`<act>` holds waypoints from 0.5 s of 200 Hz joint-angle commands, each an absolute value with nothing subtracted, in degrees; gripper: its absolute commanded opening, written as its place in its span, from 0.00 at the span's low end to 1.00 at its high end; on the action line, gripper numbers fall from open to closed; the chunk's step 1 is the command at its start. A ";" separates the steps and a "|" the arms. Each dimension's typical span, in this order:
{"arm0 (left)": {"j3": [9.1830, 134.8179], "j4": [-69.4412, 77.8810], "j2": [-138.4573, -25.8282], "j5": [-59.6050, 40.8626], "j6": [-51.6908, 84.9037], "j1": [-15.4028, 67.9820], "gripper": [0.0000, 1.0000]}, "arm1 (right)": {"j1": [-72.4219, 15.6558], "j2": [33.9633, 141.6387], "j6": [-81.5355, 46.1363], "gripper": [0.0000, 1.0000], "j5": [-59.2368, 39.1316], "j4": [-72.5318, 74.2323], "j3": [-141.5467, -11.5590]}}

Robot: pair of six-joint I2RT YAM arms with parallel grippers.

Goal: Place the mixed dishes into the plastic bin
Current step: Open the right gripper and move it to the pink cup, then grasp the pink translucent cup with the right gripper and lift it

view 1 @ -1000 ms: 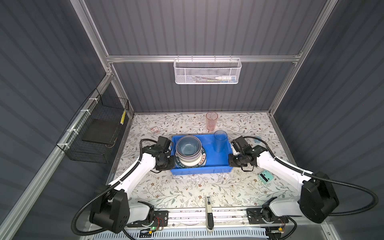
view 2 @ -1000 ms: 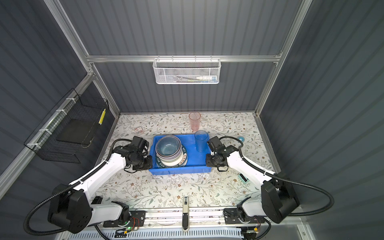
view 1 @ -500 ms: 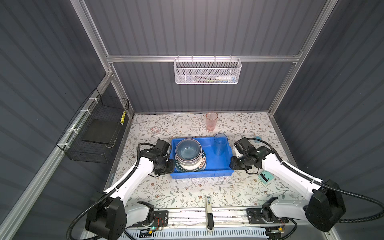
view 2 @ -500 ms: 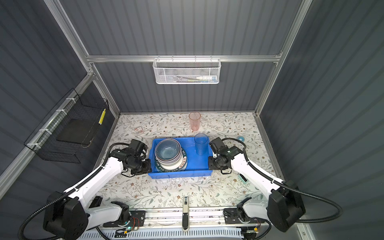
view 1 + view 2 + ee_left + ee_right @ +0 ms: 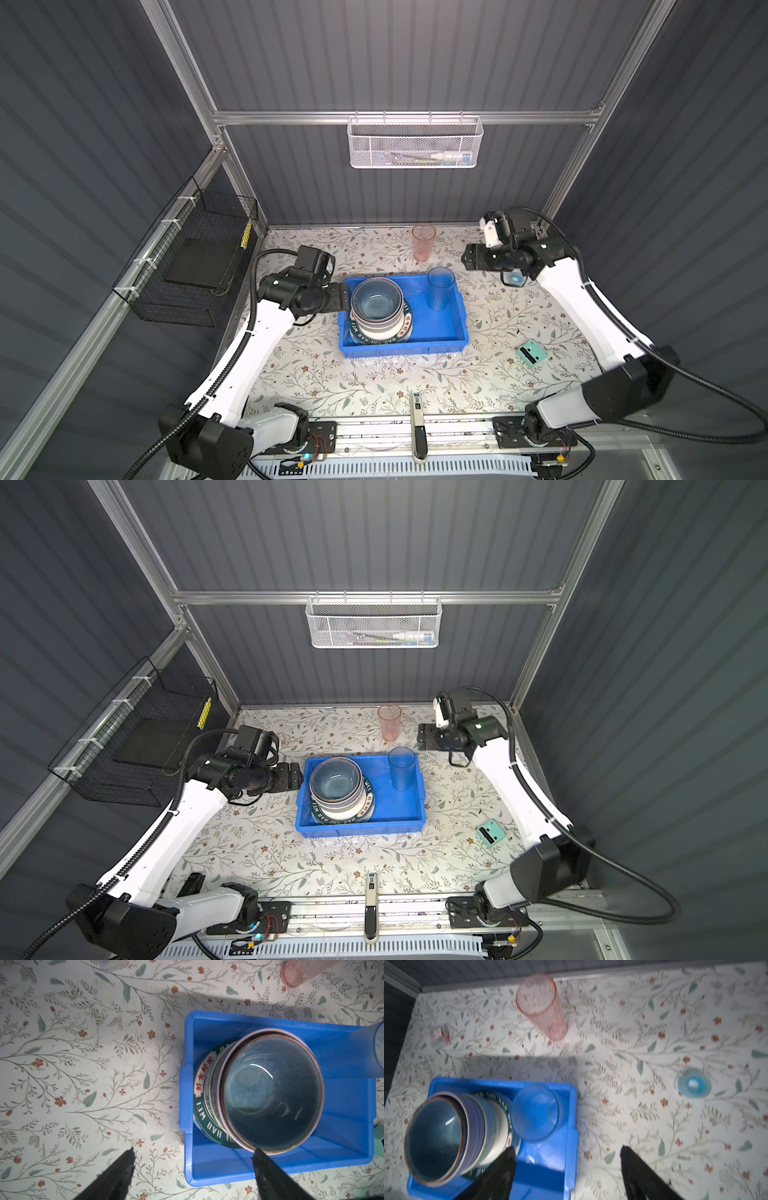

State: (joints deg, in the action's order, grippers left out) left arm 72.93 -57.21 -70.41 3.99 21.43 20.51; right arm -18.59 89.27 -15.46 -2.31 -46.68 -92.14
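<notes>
Blue plastic bin (image 5: 441,334) sits mid-tabletop (image 5: 365,386), holding the bowl stack (image 5: 376,305) on a green lettered plate (image 5: 405,330), plus the blue tumbler (image 5: 439,286). Pink tumbler (image 5: 423,243) stands outside, behind it. Left gripper (image 5: 344,297) is at the bin's left wall and right gripper (image 5: 466,259) is off to the pink tumbler's right, both with jaws spread and empty.

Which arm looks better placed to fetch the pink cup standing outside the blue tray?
Probably the right. The right gripper hangs open close to the pink tumbler, which stands on the table behind the blue bin. The left gripper, also open, sits at the bin's left wall, farther from the tumbler.
</notes>
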 commanded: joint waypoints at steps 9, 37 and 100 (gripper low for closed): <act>75.41 -53.82 -71.72 8.55 18.29 20.13 0.99 | -16.61 102.48 -13.29 0.78 -6.39 -42.72 -104.40; 74.59 -51.13 -71.31 9.71 17.77 20.08 1.00 | -15.76 115.64 -14.22 0.74 -6.38 -44.23 -118.98; 72.17 -47.90 -69.78 11.32 16.16 20.13 1.00 | -15.47 131.07 -17.08 0.60 -10.29 -42.70 -132.27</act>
State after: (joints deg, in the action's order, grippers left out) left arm 72.95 -49.19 -70.98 9.72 18.17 20.51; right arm -15.53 129.10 -15.77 -7.75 -43.18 -129.91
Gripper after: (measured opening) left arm 0.996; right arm 0.618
